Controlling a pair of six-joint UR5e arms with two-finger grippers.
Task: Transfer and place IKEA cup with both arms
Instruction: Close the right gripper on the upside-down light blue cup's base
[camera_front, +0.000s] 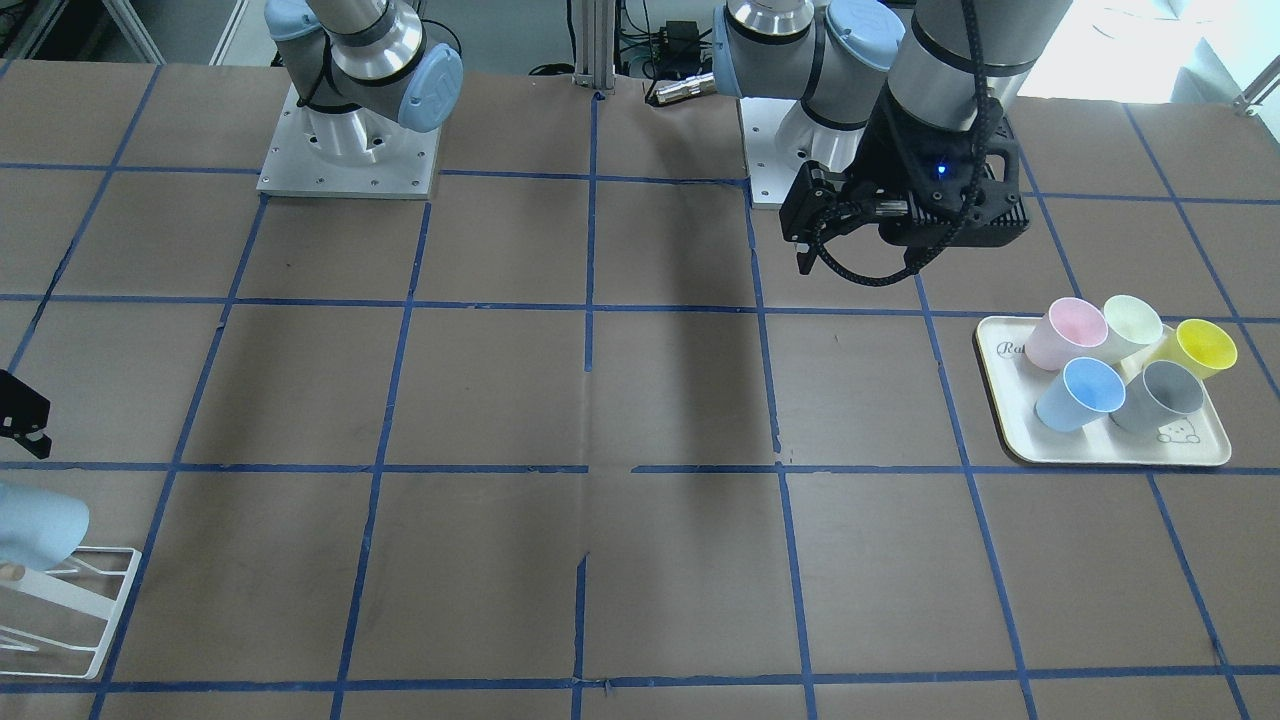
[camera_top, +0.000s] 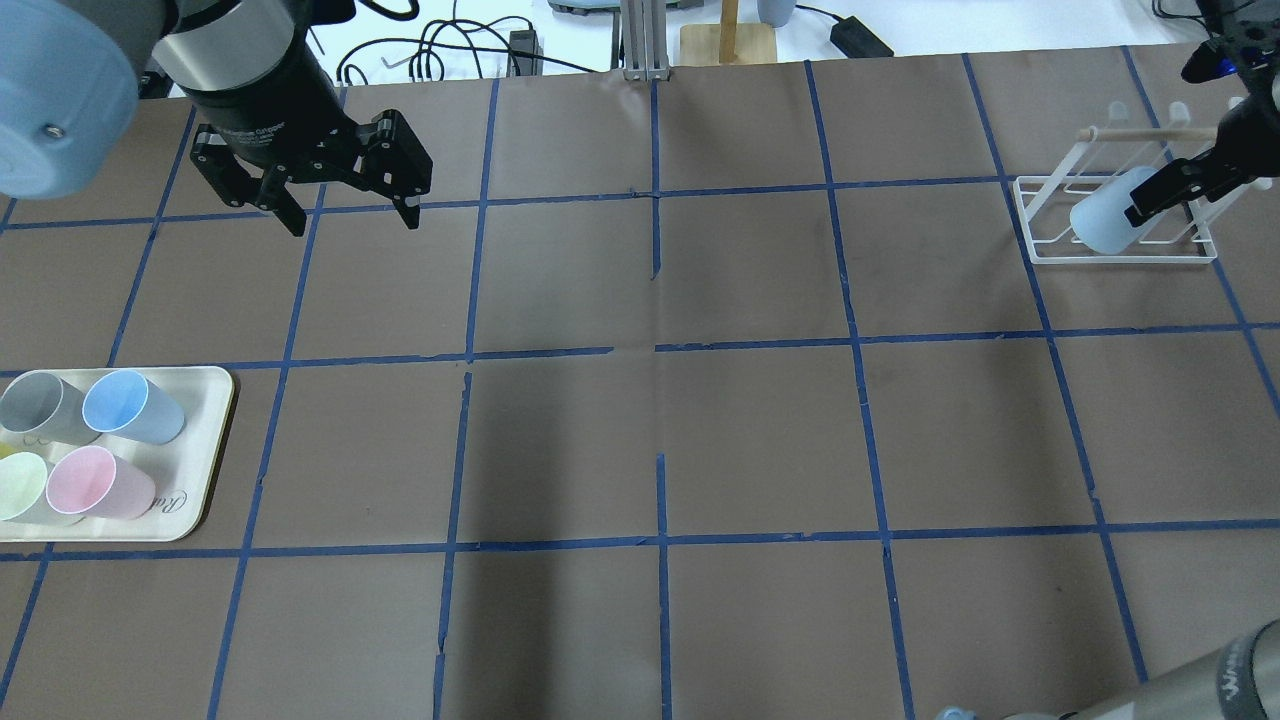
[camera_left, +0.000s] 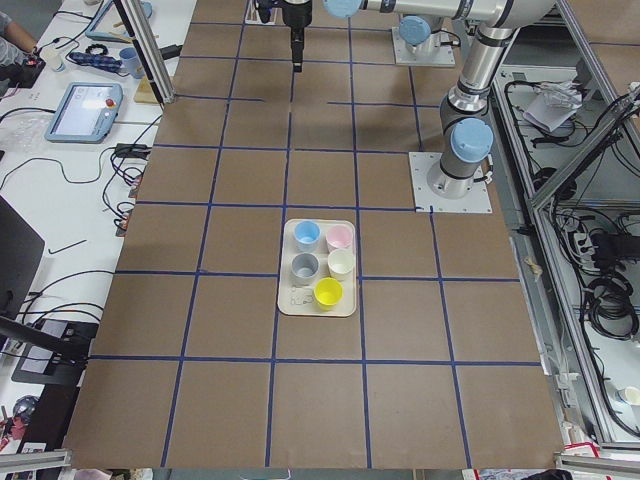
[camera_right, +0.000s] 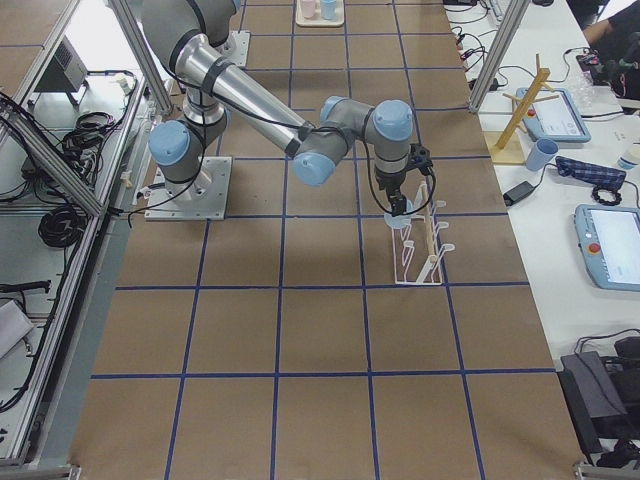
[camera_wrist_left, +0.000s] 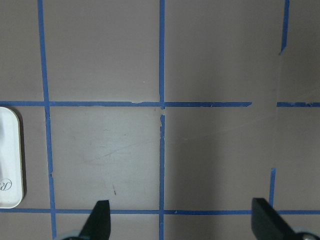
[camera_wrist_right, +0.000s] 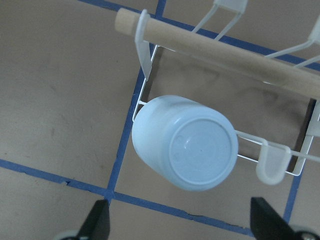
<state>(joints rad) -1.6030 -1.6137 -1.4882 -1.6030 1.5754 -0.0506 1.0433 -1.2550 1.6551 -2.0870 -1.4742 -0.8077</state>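
Note:
The pale light-blue IKEA cup (camera_wrist_right: 185, 142) hangs base-up and tilted on a peg of the white wire rack (camera_top: 1120, 250), which stands at the table's far right; the cup also shows in the overhead view (camera_top: 1100, 225). My right gripper (camera_wrist_right: 182, 225) hovers just above the cup, open, with its fingertips (camera_wrist_right: 100, 220) wide apart and clear of it. My left gripper (camera_top: 352, 218) is open and empty, high over the table near the left arm's base. A second blue cup (camera_top: 130, 405) stands on the cream tray (camera_top: 205, 450).
The tray also holds a grey cup (camera_front: 1160, 395), a pink cup (camera_front: 1065, 333), a pale green cup (camera_front: 1130, 322) and a yellow cup (camera_front: 1200, 347). The rack has a wooden dowel (camera_wrist_right: 225, 50) along its top. Brown table with a blue tape grid.

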